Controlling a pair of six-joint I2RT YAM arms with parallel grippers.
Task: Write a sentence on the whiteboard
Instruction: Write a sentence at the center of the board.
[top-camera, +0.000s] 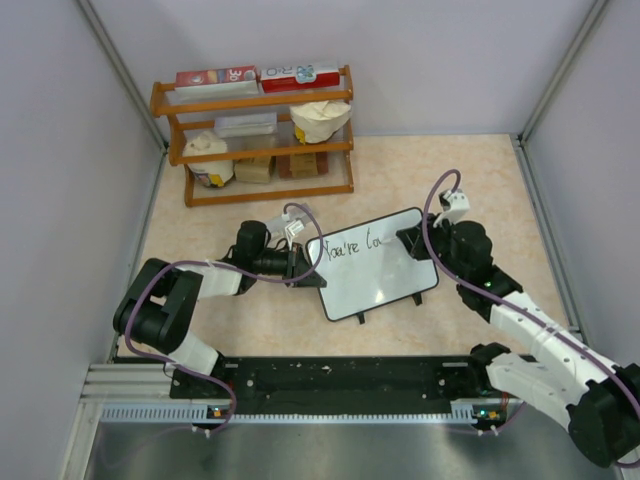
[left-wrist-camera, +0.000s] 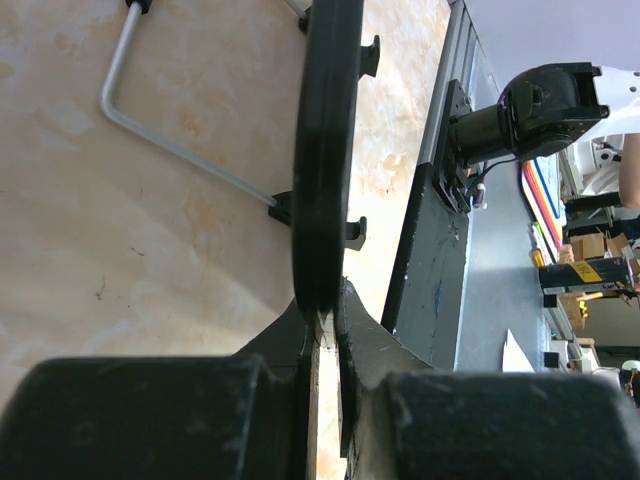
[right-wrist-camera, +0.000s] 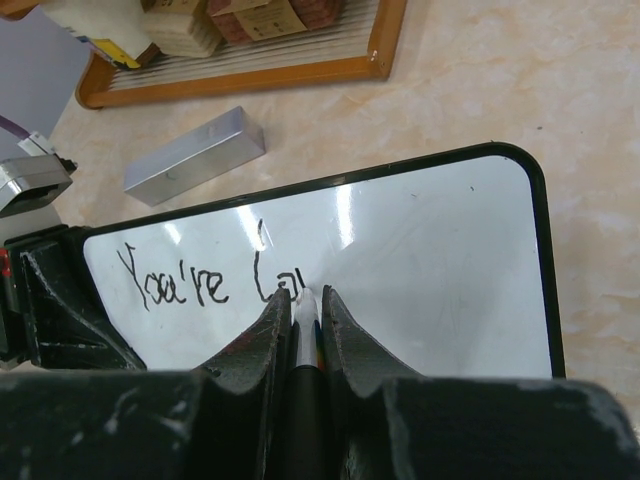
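Whiteboard (top-camera: 375, 275) sits mid-table (top-camera: 450, 170), tilted, its long edges running obliquely to the arm bases. Black frame, small stand feet on the near edge.

Sentence (right-wrist-camera: 190, 280): black marker script in the whiteboard's upper left, one line, reading "You're lo". The rest of the white surface is bare.

Left claw (top-camera: 300, 262): clenched on the whiteboard's left frame edge. The left wrist view shows both fingers pinching the black rim edge-on. A bent metal rod (left-wrist-camera: 150, 130) lies on the table behind the whiteboard, joined to one of its feet.

Right claw (top-camera: 415, 243): at the whiteboard's upper right, clamped around a marker (right-wrist-camera: 305, 320). The marker's tip is on the white surface right at the last letter.

Beyond the whiteboard's far edge stands a wooden rack (top-camera: 255, 140) with boxes and bags. A silver block (right-wrist-camera: 195, 155) lies between the rack and the whiteboard, near the whiteboard's upper left corner.
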